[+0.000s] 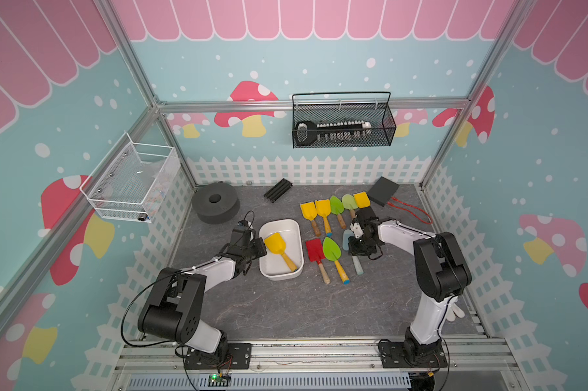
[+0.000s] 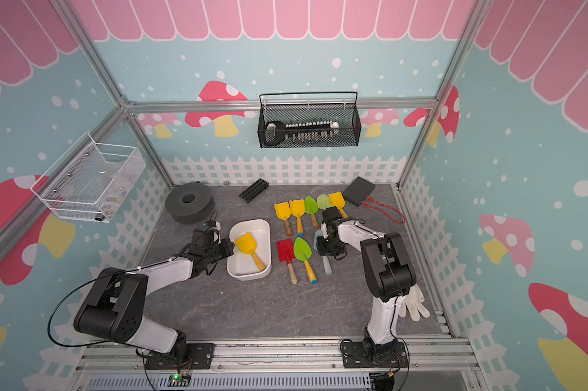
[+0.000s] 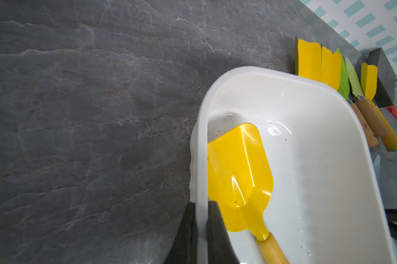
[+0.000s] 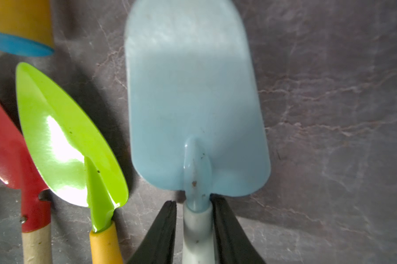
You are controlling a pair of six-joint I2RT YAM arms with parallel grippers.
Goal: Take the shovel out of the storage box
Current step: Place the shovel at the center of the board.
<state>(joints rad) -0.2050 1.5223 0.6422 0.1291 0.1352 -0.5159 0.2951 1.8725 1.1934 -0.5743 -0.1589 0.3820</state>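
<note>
A yellow shovel point(image 1: 279, 248) point(image 2: 248, 247) point(image 3: 238, 173) with a yellow handle lies slantwise inside the white storage box point(image 1: 286, 224) point(image 2: 256, 224) point(image 3: 284, 91). My left gripper point(image 1: 261, 247) point(image 2: 231, 248) point(image 3: 201, 203) is shut on the box's near-left rim, one finger inside beside the blade and one outside. In the right wrist view, my right gripper point(image 4: 194, 201) point(image 1: 353, 252) straddles the neck of a light blue shovel point(image 4: 193, 102) point(image 1: 357, 265) lying on the table. Its jaws are slightly apart, with a gap showing beside the handle.
Right of the box lie a red shovel point(image 1: 314, 250) and a green one point(image 1: 331, 248), with a row of yellow and green shovels point(image 1: 330, 206) behind. Black spool point(image 1: 214, 203), black box point(image 1: 384, 191), white glove point(image 2: 414, 304). Black wire basket point(image 1: 343, 125) and white mesh basket point(image 1: 133, 182) hang on walls.
</note>
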